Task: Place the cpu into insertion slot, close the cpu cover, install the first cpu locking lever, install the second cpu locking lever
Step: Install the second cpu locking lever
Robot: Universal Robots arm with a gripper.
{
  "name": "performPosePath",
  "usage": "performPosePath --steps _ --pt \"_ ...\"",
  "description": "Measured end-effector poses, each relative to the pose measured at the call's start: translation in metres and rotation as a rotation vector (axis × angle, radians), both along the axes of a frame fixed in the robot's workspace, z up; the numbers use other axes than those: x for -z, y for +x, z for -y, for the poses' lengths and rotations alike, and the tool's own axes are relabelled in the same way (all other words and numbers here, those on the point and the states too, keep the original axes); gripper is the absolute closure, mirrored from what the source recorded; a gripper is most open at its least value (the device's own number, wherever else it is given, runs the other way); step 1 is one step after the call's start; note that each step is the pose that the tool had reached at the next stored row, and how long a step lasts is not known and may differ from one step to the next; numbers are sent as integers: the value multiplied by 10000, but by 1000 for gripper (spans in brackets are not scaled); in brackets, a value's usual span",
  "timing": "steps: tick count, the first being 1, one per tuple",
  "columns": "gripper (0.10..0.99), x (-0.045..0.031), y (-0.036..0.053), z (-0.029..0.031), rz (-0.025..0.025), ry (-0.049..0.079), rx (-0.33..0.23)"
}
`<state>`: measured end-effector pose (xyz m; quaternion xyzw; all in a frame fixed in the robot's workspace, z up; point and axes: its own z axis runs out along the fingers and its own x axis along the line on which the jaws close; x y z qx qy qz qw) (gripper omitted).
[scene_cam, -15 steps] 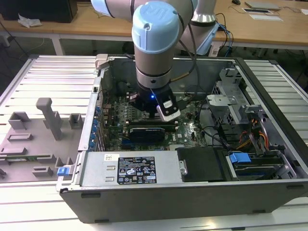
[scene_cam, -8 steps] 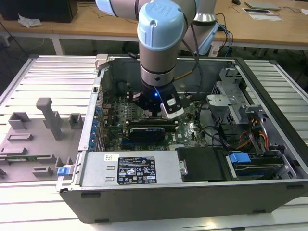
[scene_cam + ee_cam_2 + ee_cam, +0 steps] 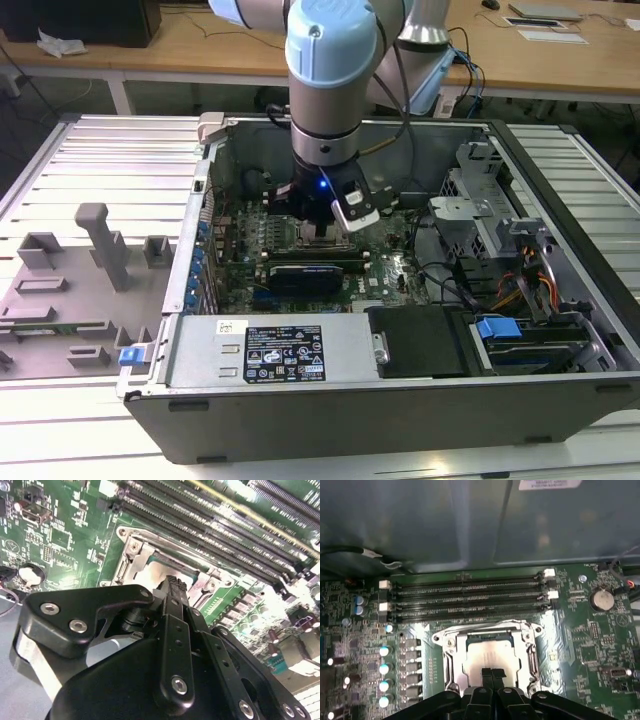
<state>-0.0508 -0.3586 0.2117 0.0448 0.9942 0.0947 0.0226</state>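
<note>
The cpu [image 3: 487, 652] lies flat in the insertion slot [image 3: 470, 680] on the green motherboard. Its silver-grey top shows through the window of the cpu cover [image 3: 456, 647]. The cover lies down flat over the chip, so the pin field is hidden. Thin metal levers run along the frame's sides [image 3: 534, 660]; I cannot tell whether they are latched. My gripper [image 3: 493, 672] is shut with nothing between its fingers, its black tips right over the chip's near edge. In the second wrist view the gripper [image 3: 175, 581] stands at the cover [image 3: 132, 555]. In the exterior view the gripper [image 3: 322, 225] reaches down into the open computer case.
Long black memory slots [image 3: 470, 600] run just beyond the socket, with a coin battery [image 3: 601, 599] and a row of capacitors [image 3: 384, 667] on either side. The power supply [image 3: 290, 350] and drive cage [image 3: 520, 330] line the case's near side. A grey fixture tray [image 3: 80, 290] lies at the exterior view's left.
</note>
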Motion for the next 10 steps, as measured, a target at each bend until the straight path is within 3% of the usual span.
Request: performPosePath --steps 2,4,6,10 --pt "980 1 0 -116 0 -293 0" --pt "980 0 0 -152 -6 -482 -1" --pt "980 -12 0 -161 -7 -593 -1" --pt "980 -103 1 -165 -7 -636 -1"
